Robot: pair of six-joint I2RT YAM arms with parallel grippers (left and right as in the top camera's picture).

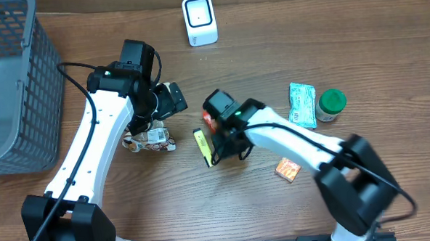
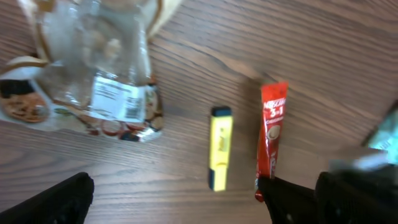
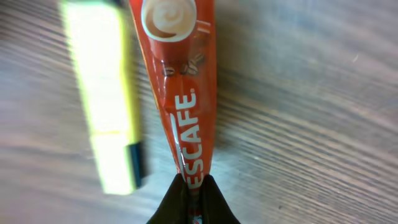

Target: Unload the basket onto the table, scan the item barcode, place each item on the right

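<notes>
- My right gripper (image 3: 193, 190) is clamped tight on one end of the red Nescafé coffee sachet (image 3: 183, 93), which is being lifted off the wooden desk (image 1: 270, 60) just beside a yellow highlighter pen (image 2: 219, 148).
- My left gripper (image 2: 177, 202) gapes wide, holding nothing, near a clear plastic snack bag (image 2: 106, 74).

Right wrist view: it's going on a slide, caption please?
Right gripper shut on the end of a red coffee sachet, a yellow highlighter beside it on the wooden table.
</notes>
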